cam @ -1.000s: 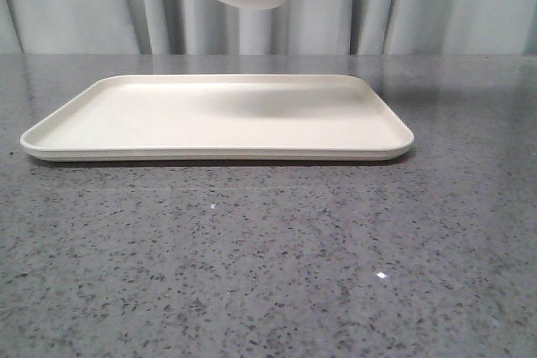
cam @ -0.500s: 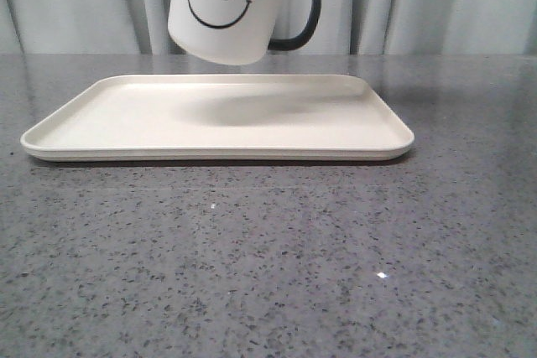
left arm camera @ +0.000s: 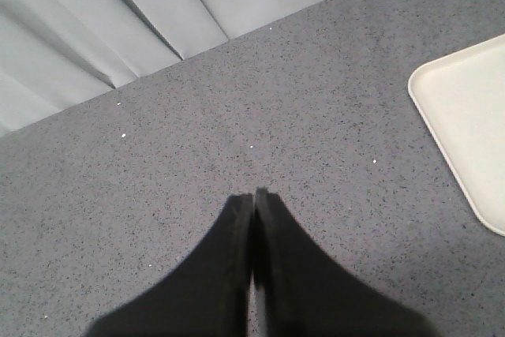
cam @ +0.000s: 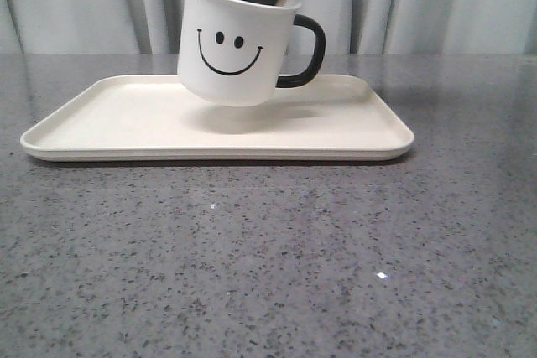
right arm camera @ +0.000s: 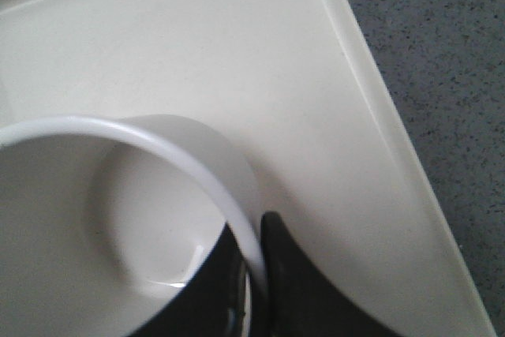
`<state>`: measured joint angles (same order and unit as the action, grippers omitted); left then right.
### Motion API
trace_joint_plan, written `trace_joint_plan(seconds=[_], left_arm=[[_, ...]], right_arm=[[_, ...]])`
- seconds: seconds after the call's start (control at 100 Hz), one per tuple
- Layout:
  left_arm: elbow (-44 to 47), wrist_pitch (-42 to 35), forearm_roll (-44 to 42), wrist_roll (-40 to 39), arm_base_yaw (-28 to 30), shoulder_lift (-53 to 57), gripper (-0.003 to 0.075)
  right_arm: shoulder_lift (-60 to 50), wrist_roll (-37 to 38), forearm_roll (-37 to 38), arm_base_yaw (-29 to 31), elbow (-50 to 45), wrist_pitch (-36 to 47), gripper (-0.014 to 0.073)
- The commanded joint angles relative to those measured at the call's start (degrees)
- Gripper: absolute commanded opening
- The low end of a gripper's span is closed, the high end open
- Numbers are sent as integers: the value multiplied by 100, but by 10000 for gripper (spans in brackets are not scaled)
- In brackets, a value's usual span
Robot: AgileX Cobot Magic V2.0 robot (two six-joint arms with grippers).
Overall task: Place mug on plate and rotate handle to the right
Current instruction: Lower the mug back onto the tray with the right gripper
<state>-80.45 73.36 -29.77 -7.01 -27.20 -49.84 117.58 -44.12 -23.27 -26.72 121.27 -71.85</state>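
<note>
Right gripper (right arm camera: 256,274) pinched tilted mug (cam: 231,48) by rim above plate (cam: 101,115); risked tipping if released. Left gripper (left arm camera: 252,222) pressed together.

Speckled grey desk carrying one cream tray

The desk (cam: 277,266) is a grey stone-look surface flecked with dark and pale specks, running back to a pleated pale curtain (cam: 453,6). The plate (cam: 92,127) lies flat on it, directly on the desk, long side toward the front camera, with bare desk showing all around its low rim. No other object rests directly on the desk in these views.
</note>
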Motion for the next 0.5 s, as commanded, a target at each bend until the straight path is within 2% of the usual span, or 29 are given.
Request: trace_joint_plan(seconds=[0.0,0.49], left_arm=[[-117,-114,-173,-59,-21,18,-20],[-117,-114,-94,-59,-21,18,-20]], right_arm=[[-344,-102,-188,-9,143,-471,-113],[-115,-98,-188,-9,143,-471,-113]])
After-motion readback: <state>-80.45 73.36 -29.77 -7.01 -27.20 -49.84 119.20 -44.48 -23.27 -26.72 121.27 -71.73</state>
